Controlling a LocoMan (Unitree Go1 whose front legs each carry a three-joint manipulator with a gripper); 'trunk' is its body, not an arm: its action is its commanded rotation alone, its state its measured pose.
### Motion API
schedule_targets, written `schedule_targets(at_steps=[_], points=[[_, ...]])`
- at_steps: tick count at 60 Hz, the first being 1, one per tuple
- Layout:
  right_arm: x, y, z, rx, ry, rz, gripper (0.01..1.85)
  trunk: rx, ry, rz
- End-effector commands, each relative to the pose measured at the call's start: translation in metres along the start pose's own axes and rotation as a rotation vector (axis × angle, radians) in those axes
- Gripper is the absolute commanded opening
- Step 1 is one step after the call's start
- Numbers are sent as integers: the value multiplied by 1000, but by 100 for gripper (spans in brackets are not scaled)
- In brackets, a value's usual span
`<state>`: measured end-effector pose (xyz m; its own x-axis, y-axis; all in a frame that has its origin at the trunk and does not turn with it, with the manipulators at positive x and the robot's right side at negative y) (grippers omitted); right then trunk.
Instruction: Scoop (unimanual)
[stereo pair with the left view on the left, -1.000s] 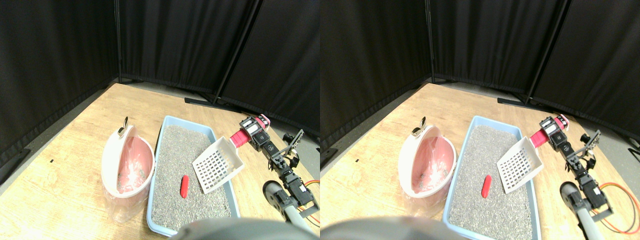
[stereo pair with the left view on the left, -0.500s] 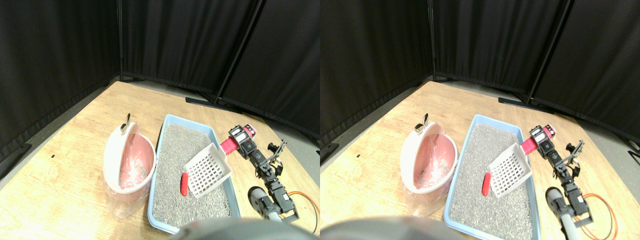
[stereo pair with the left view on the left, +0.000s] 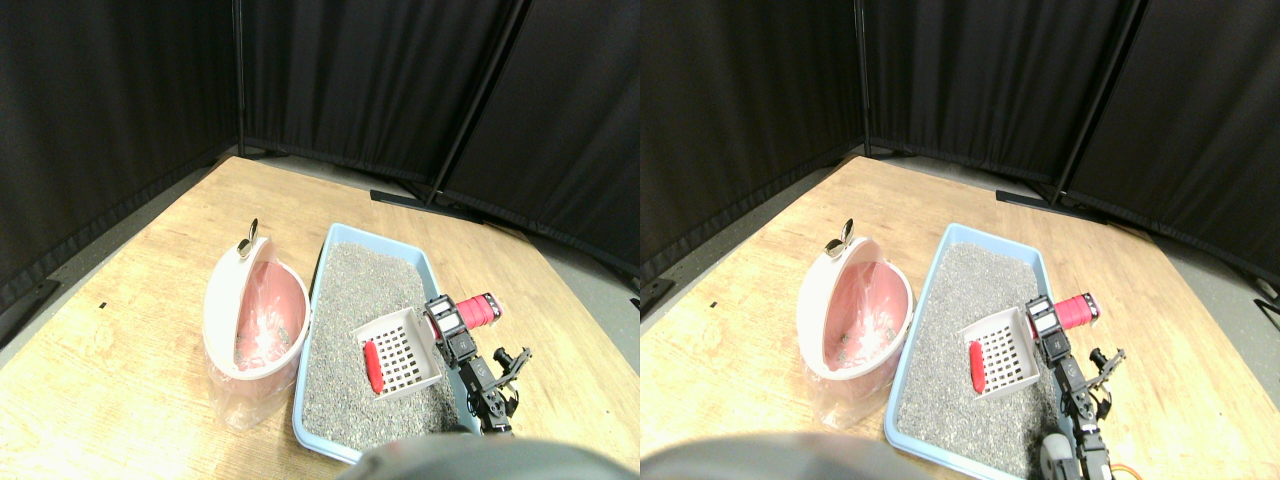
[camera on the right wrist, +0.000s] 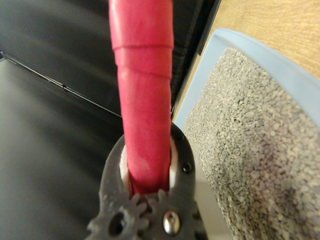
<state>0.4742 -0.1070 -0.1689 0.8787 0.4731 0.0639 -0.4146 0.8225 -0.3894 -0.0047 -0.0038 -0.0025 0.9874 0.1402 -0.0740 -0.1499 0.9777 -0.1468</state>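
A white slotted scoop (stereo pair with the left view on the left: 400, 350) lies low on the grey litter (stereo pair with the left view on the left: 365, 290) in the light blue tray (stereo pair with the left view on the left: 322, 270). Its red wrapped handle (stereo pair with the left view on the left: 476, 309) points right, over the tray's right rim. My right gripper (stereo pair with the left view on the left: 446, 320) is shut on that handle just behind the scoop's bowl. A small red piece (stereo pair with the left view on the left: 372, 366) lies at the scoop's left, open edge, touching it. In the wrist view the red handle (camera on the right wrist: 145, 100) runs up out of the dark jaws of the gripper (camera on the right wrist: 148, 175), which clasp it, with litter (camera on the right wrist: 250, 150) and the tray rim (camera on the right wrist: 265, 50) beside it.
A white and pink bin (stereo pair with the left view on the left: 255, 320) with a plastic liner stands tilted against the tray's left side. Everything rests on a wooden floor panel (stereo pair with the left view on the left: 120, 330). Black curtains (stereo pair with the left view on the left: 350, 80) on stands close off the back and left.
The arm has dropped and swung left, bringing the scoop from above the tray down onto the litter. The scoop's open edge now meets the red piece. The view has shifted slightly.
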Motion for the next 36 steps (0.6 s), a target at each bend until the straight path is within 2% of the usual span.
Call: schedule_targets(at_steps=[1,14,17,21,23,26,31,34,36], points=[[0,21,-3,37,-23,185,5,-15,28,20],[1,8,6,49,-13,128,5,-18,22,21],[1,1,9,105,1,93,5,-18,20,21],[0,-8,16,195,15,-2,5,-18,16,21],[0,-12,16,244,-27,-6,5,-16,14,20],[0,-18,18,282,-14,-58,5,-16,11,20],[1,-29,19,316,-41,-79,5,-15,7,18],[0,-33,19,320,-24,-114,5,-13,5,17],[1,-38,19,362,-44,-129,5,-12,4,15]])
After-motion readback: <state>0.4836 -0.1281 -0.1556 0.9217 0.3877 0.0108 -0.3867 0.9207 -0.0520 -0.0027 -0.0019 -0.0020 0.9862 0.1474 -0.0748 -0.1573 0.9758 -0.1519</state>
